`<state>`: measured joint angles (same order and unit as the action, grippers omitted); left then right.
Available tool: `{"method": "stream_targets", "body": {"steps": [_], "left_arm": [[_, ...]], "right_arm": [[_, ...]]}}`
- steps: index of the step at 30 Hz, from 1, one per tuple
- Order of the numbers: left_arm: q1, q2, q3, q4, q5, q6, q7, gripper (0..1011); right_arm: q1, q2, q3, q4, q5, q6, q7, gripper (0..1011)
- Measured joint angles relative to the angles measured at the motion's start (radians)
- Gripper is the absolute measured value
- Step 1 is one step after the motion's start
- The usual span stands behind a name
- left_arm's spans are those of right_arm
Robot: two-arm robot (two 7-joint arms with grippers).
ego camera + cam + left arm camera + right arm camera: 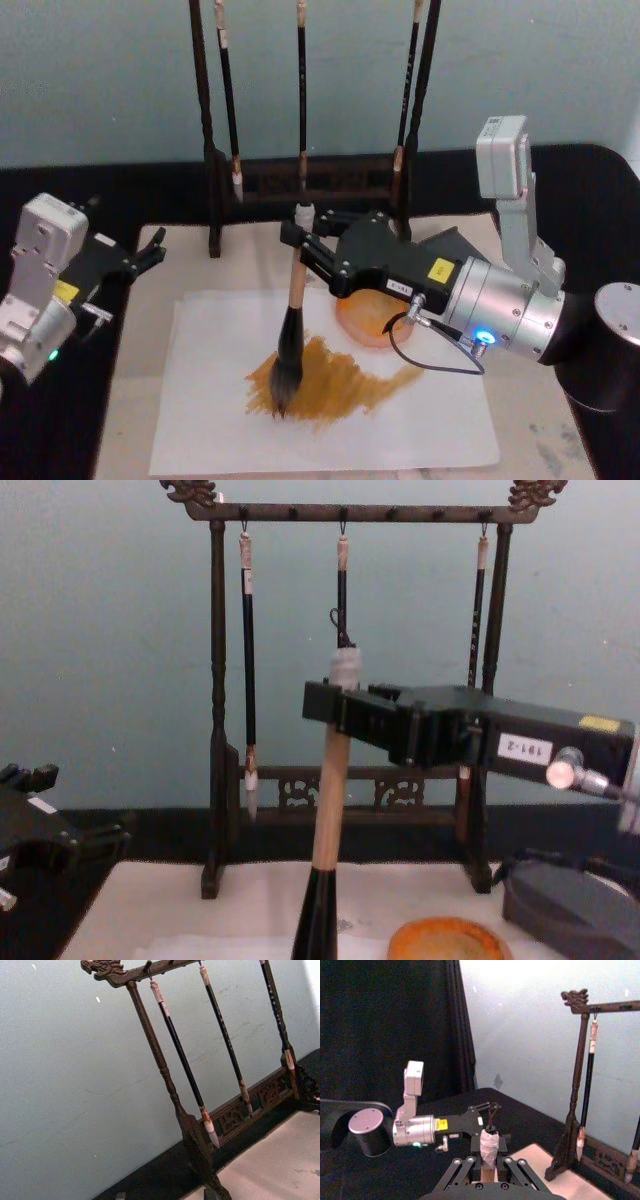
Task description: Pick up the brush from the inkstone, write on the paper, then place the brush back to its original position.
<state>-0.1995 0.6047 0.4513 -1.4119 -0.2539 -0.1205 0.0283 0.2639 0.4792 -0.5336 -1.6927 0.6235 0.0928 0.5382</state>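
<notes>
Brush (296,292): near upright, bristle tip touching the middle of the paper; in the chest view the bristles are cut off by the lower edge.
Paper (210,410): lies flat, with orange-brown strokes around the tip.
Inkstone (362,322): just right of the brush, its far part hidden under the right gripper.
Right gripper (299,236): jaws clamped on the upper handle, below the pale cap.
Left gripper (148,252): parked far left, off the paper, jaws apart.
Rack (300,185): behind, three thin brushes hanging; top cut off in the head view.
</notes>
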Motion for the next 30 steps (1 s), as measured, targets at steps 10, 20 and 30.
{"method": "stream_targets", "body": {"steps": [10, 20, 30], "left_arm": [[0.000, 0.000, 0.000, 0.000, 0.000, 0.000, 0.000, 1010], [0.000, 0.000, 0.000, 0.000, 0.000, 0.000, 0.000, 1010], [0.000, 0.000, 0.000, 0.000, 0.000, 0.000, 0.000, 1010]], "right_arm": [[0.011, -0.003, -0.004, 0.037, -0.001, 0.002, -0.028, 167], [0.013, -0.019, 0.013, 0.062, -0.002, 0.004, -0.067, 167], [0.011, -0.033, 0.029, 0.077, -0.067, -0.021, -0.118, 166]]}}
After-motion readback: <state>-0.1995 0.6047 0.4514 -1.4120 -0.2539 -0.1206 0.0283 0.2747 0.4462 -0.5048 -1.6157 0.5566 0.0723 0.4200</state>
